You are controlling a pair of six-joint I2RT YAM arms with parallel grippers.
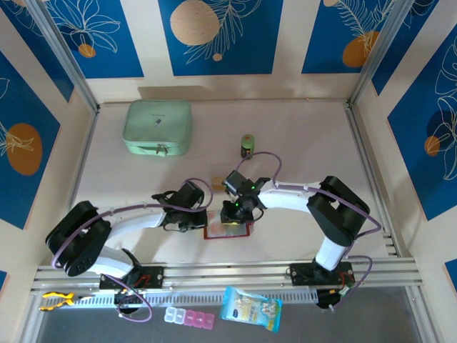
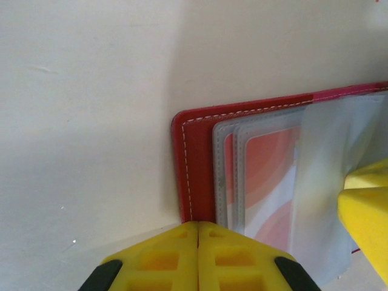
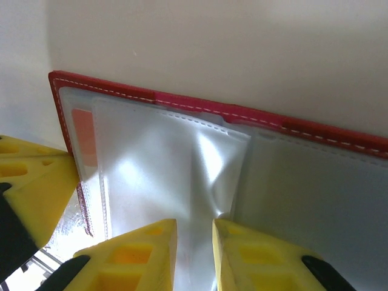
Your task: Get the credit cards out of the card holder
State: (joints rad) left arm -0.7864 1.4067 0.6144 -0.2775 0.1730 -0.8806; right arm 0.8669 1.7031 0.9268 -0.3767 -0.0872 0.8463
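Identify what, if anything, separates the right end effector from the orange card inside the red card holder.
A clear plastic sleeve does. The orange card lies inside the card holder, mostly covered by that sleeve, which bunches up and runs between the right end effector's fingers. Nothing else visible intervenes.

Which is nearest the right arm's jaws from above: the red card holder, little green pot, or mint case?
1. card holder, directly beneath, near the front.
2. green pot, farther back, mid-table.
3. mint case, far back left.

Mint case (image 1: 157, 127) back-left; green cylinder (image 1: 247, 145) mid-table; blue packet (image 1: 250, 309) front.
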